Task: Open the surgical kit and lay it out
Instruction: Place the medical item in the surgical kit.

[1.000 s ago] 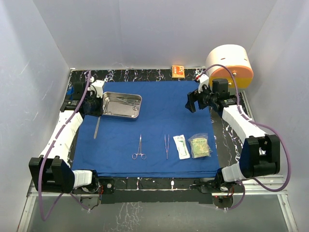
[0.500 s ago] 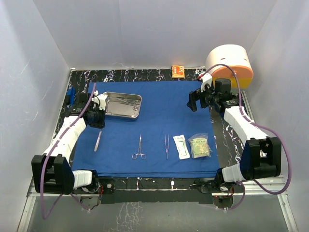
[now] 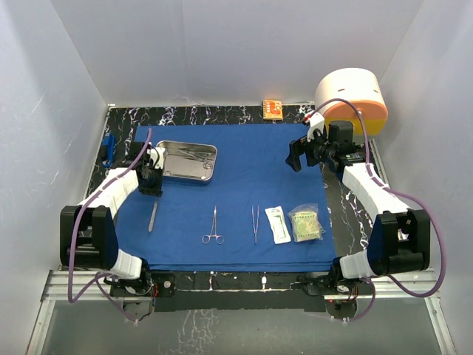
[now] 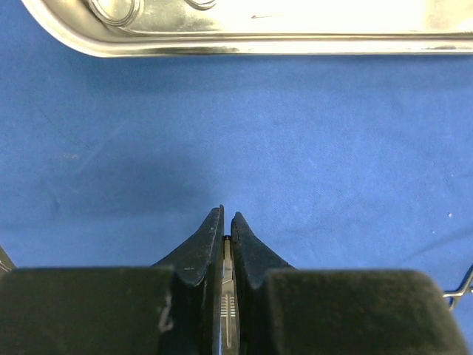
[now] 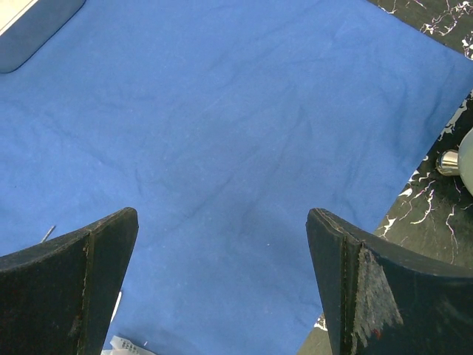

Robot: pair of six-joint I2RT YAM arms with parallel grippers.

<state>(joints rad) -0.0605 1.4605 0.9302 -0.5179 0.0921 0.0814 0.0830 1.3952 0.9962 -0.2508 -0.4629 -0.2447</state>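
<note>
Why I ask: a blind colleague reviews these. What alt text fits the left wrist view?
The left end effector is shut on a slim metal instrument, coming to a point at bottom centre, with royal-blue cloth filling the view beyond. The rim of a shiny steel tray runs along the top edge.

Spread fingers (image 5: 74, 274) over blue drape (image 5: 222, 133)

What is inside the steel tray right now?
The steel tray holds slim metal instruments toward its far side; metal finger rings also lie at its near left corner. They overlap, so their number and anything beneath them cannot be told.
</note>
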